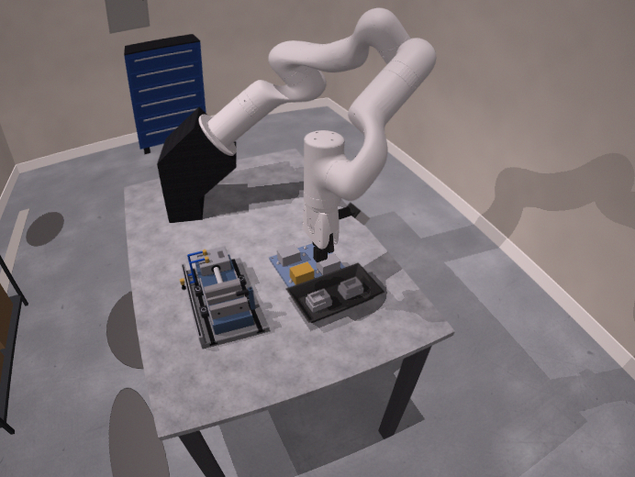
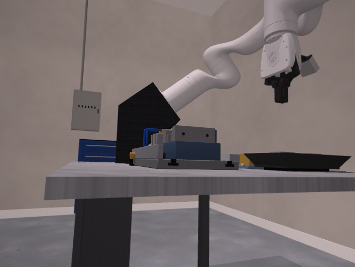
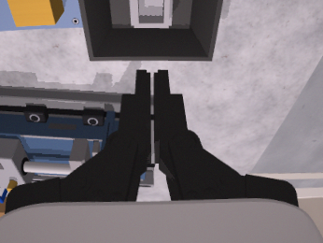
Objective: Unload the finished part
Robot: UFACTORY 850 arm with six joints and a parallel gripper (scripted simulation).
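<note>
Top view: the empty claw (image 1: pixel 322 255) (image 2: pixel 281 101) (image 3: pixel 152 91) is pinched shut, high over the tray (image 1: pixel 348 305) (image 2: pixel 298 163) (image 3: pixel 154 47); left part (image 1: pixel 317 301) (image 3: pixel 150 20) and right part (image 1: pixel 351 287) lie below.

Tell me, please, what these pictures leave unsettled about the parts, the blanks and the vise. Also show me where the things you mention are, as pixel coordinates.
- Tray floor (image 1: pixel 336 302) under both finished parts (image 1: pixel 317 300) (image 1: pixel 351 288): exterior view, hidden by the tray's wall.
- Undersides of the three blanks (image 1: pixel 288 254) (image 1: pixel 301 273) (image 1: pixel 328 265): top view, turned away from the camera.
- Far end of the vise (image 3: pixel 47 166): wrist view, cut off by the left edge.
</note>
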